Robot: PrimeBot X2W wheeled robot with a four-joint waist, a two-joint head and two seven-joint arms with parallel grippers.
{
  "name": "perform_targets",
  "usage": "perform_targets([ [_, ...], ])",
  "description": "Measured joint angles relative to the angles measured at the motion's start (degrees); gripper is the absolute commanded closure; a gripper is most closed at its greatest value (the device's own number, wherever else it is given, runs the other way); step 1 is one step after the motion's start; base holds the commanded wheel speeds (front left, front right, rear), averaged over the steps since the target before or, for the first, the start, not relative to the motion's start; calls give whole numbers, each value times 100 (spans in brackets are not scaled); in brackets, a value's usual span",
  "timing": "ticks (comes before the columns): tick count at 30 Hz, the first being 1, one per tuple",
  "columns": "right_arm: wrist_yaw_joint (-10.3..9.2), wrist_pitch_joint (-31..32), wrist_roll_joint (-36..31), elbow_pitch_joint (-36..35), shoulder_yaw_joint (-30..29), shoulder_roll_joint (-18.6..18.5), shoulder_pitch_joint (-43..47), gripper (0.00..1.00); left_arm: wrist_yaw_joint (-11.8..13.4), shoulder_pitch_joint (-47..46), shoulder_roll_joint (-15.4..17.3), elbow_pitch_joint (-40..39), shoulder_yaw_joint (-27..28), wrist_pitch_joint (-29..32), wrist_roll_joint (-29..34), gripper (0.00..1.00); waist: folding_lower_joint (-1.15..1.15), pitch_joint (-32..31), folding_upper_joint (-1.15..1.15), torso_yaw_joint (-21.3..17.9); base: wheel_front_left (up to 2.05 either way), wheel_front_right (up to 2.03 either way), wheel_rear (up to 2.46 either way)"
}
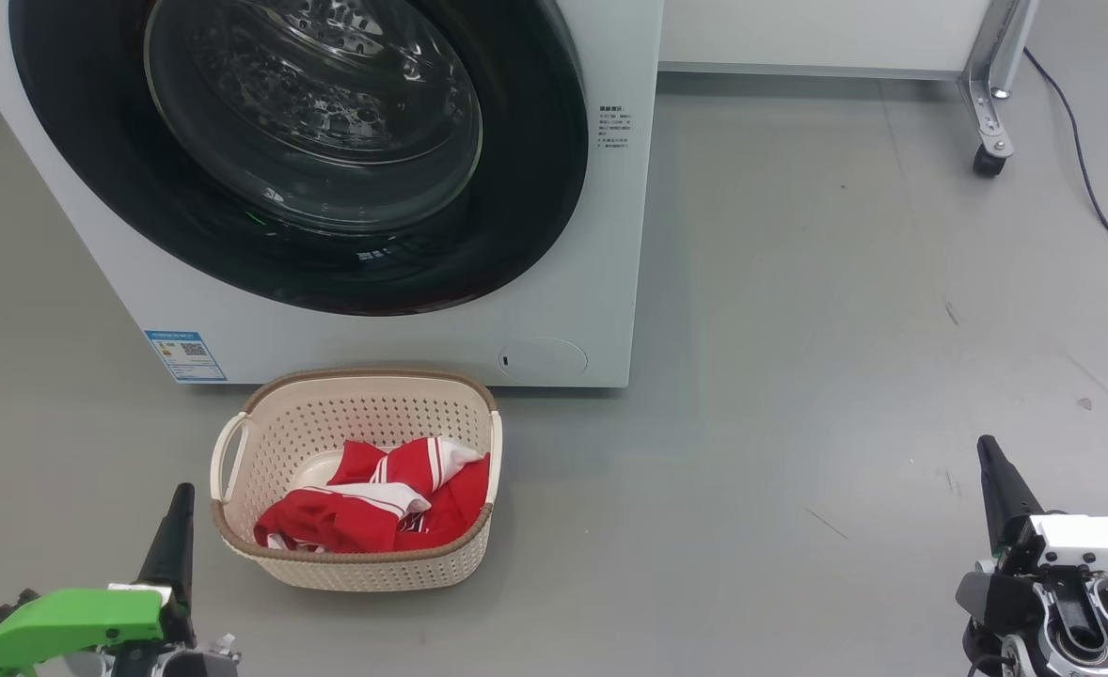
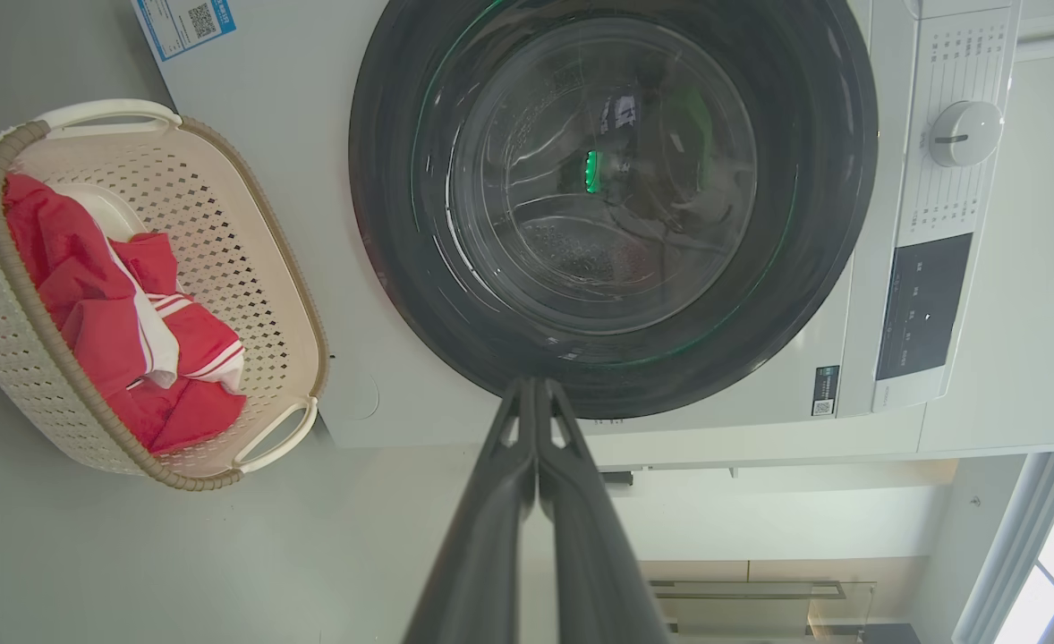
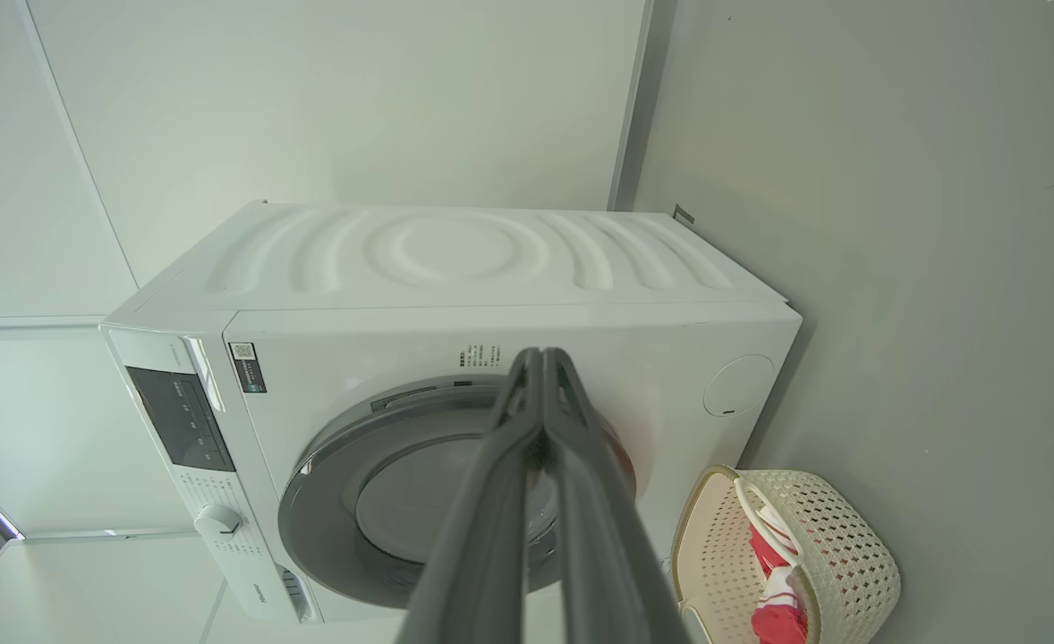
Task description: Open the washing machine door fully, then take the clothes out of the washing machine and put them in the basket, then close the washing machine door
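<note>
Red-and-white garment (image 1: 375, 508) in cream perforated basket (image 1: 366, 376), lower left; glossy black round door (image 1: 535, 188) looks shut; left gripper (image 1: 182, 496), right gripper (image 1: 988, 449) pinched closed, empty; unlatched, it could reopen

The grey floor (image 1: 799, 395) carries the white washing machine (image 1: 422, 338) at its far edge, by the wall. The cream basket (image 1: 366, 564) sits just in front of it. A castered metal leg (image 1: 989, 141) and a dark cable (image 1: 1085, 179) rest toward the far right corner.
</note>
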Motion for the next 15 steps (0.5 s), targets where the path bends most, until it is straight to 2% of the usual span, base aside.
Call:
perform_targets([
  [15, 0, 0, 0, 0, 0, 0, 0, 100, 0, -2, 0, 5, 9, 5, 1, 100, 0, 0, 0, 0, 0, 0, 0],
])
